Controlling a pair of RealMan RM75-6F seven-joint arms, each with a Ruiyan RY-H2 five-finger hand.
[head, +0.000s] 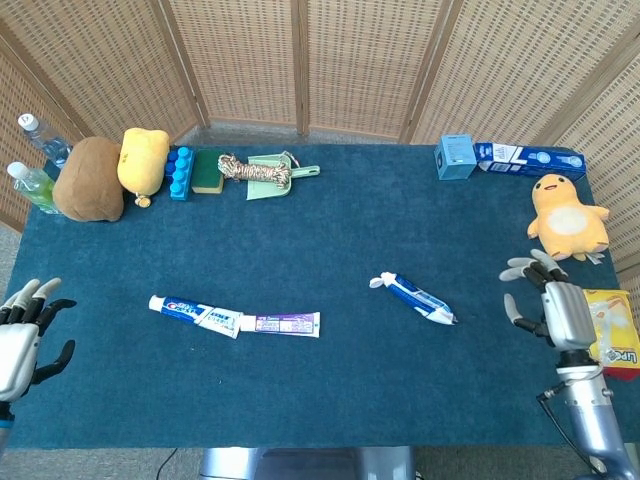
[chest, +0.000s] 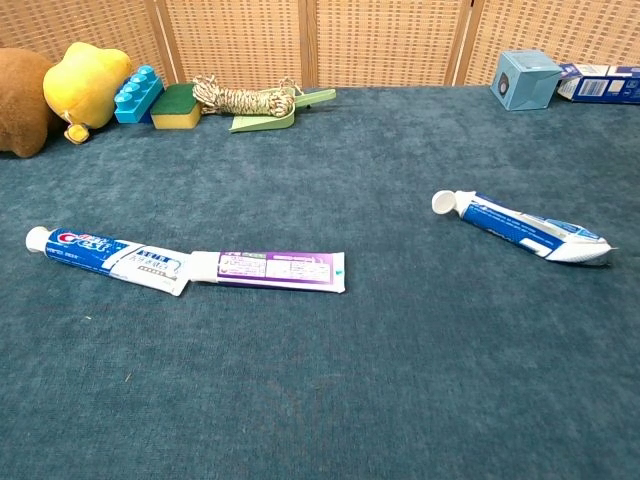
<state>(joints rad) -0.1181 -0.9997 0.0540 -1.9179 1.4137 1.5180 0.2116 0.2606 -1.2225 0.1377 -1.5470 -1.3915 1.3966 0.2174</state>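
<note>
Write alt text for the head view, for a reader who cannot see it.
Three toothpaste tubes lie on a blue-carpeted table: a blue and white tube end to end with a purple one at left, and a blue tube right of centre. The left hand and right hand hover open at the side edges, holding nothing. Plush toys, blocks, rope and boxes line the far edge.

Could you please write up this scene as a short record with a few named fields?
left robot hand: fingers apart, holding nothing, at the table's left edge
right robot hand: fingers apart, holding nothing, beside the yellow snack packet
nearest tube: blue toothpaste tube, lying flat, cap toward the left
other tubes: blue-white tube and purple-white tube, end to end
surface: dark blue cloth
</note>
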